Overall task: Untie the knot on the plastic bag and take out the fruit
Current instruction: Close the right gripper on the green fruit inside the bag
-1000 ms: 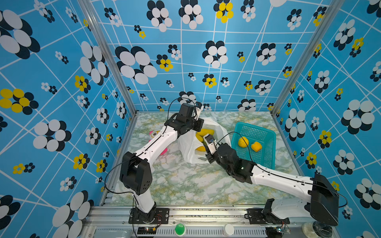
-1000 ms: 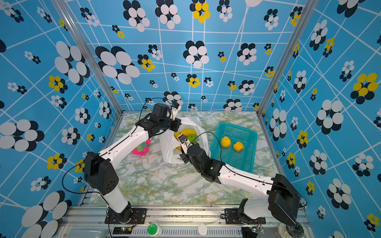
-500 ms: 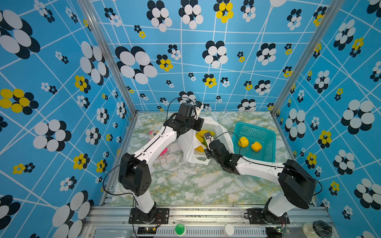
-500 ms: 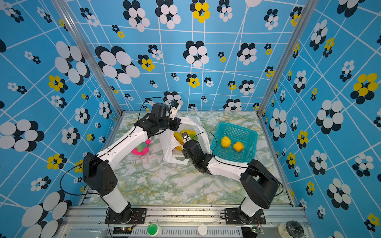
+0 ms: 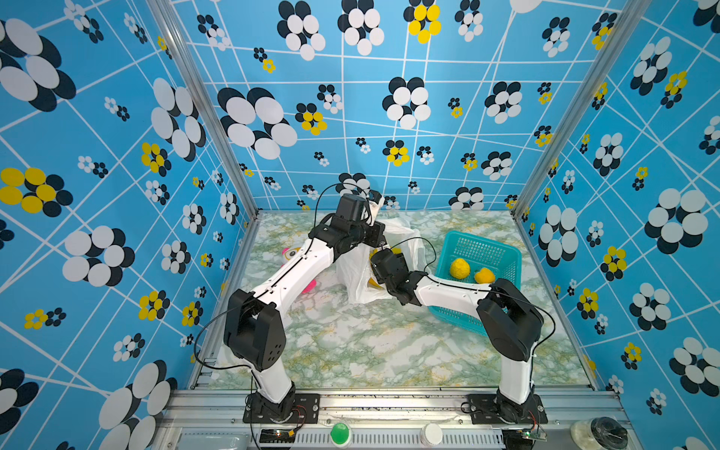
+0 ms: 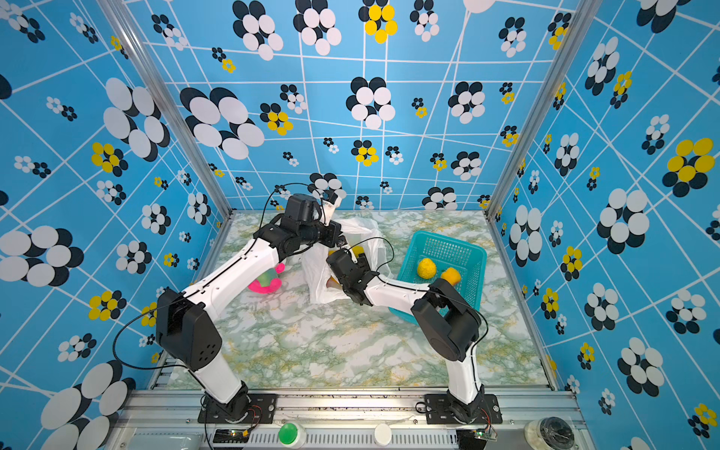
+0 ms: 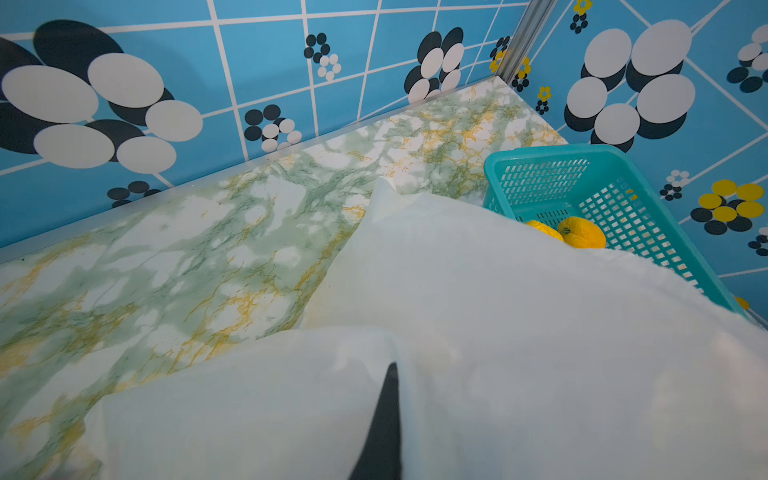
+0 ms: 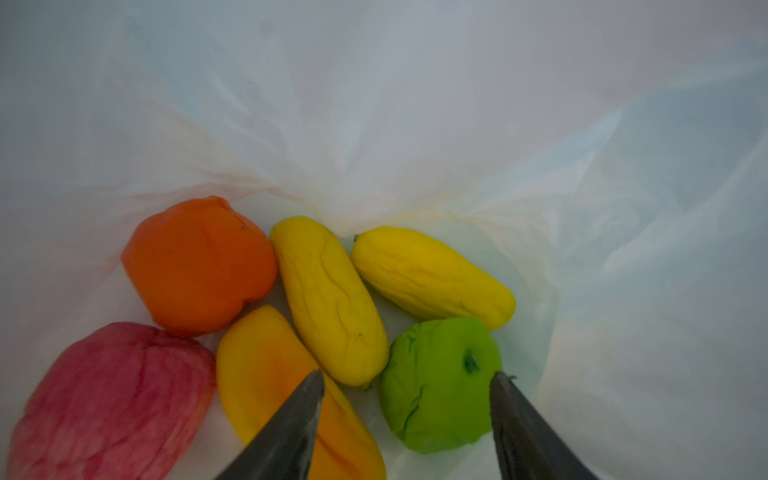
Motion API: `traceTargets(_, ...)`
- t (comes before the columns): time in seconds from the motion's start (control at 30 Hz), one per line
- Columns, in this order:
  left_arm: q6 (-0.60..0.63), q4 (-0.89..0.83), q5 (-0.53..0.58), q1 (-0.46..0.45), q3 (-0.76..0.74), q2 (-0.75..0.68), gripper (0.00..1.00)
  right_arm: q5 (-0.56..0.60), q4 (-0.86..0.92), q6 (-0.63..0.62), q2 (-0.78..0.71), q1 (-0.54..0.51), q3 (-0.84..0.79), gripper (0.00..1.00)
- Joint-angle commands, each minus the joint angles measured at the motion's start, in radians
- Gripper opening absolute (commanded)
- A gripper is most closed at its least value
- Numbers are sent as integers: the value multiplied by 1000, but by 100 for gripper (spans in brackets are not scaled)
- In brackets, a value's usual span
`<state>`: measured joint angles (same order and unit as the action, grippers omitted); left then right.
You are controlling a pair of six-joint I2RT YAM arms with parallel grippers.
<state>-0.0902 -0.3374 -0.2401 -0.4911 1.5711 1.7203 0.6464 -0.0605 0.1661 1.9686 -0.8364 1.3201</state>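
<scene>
The white plastic bag [image 5: 356, 280] stands open at mid-table in both top views. My left gripper [image 5: 382, 242] is shut on the bag's upper edge [image 7: 457, 332] and holds it up; film hides most of its fingers. My right gripper [image 8: 407, 376] is open inside the bag, its fingertips [image 8: 318, 376] on either side of a green fruit [image 8: 436, 399]. Beside it lie two oblong yellow fruits [image 8: 328, 299], an orange one [image 8: 199, 262], a yellow-orange one [image 8: 266, 365] and a pink-red one [image 8: 104, 399]. No knot is in view.
A teal basket [image 5: 502, 249] stands right of the bag with two yellow fruits [image 5: 459, 268] in it. A pink and green plush toy [image 6: 265, 282] lies under the left arm. Patterned walls enclose the marble table [image 5: 370, 350] on three sides.
My right gripper has pushed forward into the bag's mouth and opened, with its elbow folding up in front of the basket. The left gripper still holds the bag's edge.
</scene>
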Motion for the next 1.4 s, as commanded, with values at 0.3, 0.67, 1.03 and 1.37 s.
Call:
traceTargets(0.3, -10, 14, -20, -8, -3, -29, 0, 36, 187, 89, 155, 67, 144, 87)
traceTargets(0.67, -11, 11, -20, -8, 2, -24, 0, -76, 277, 139, 200, 114, 208, 93)
traceTargets(1.03, -9, 5, -13, -7, 8, -19, 0, -132, 298, 150, 227, 116, 228, 59)
traceTargets(1.37, -8, 5, -11, -6, 15, -9, 0, -194, 260, 144, 0, 115, 113, 32)
